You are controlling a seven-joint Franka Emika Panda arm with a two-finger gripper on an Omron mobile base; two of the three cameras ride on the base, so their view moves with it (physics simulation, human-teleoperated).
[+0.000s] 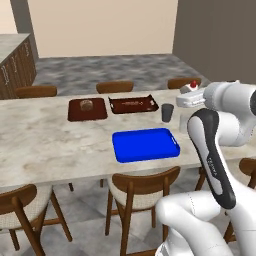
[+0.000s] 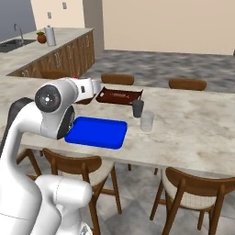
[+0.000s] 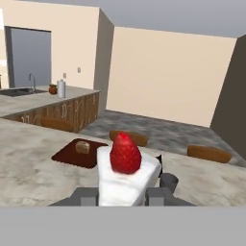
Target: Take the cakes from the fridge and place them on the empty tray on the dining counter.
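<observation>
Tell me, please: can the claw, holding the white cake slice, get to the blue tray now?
Probably yes. The claw holds the white cake slice above the counter, and the blue tray lies bare, with nothing between them.

A home kitchen with dining space — a long marble-like dining counter (image 1: 45,145) lined with wooden chairs (image 1: 137,192), and at upper left a cabinet counter (image 2: 55,50) with a sink (image 2: 13,43).
</observation>
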